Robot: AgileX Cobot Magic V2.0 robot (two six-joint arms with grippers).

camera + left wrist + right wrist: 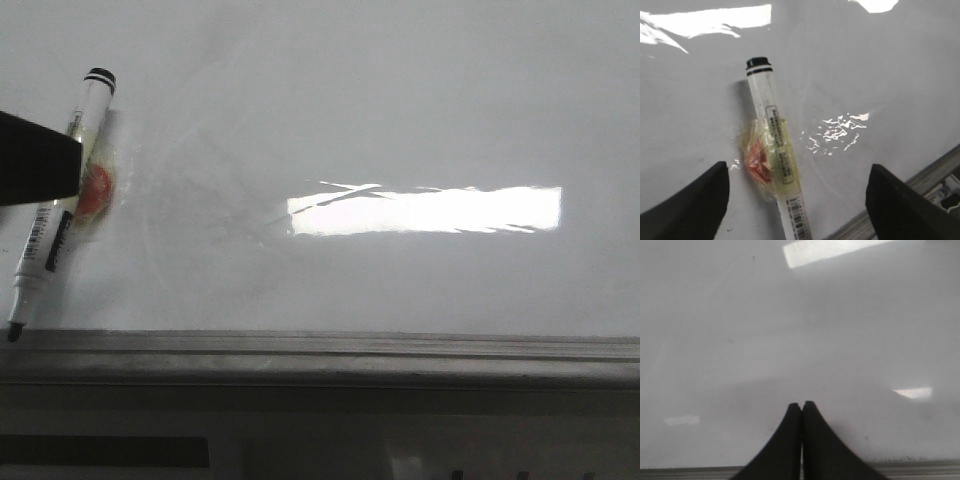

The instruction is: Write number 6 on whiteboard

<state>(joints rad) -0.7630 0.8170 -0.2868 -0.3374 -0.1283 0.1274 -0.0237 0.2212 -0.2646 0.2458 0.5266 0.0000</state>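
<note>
The whiteboard (400, 120) lay flat, no written 6 visible on it. A marker (774, 150) wrapped in yellowish tape rested on its left part, tip toward the grey edge strip (320, 345). The left fingers (687, 210) stood spread wide either side of the marker, not touching it. The right fingers (790, 440) were pressed together, empty, above bare board.

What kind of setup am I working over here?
Likely a lab or classroom writing station: a glossy whiteboard lying flat, a grey metal edge strip, and a marker wrapped in tape lying on it.
</note>
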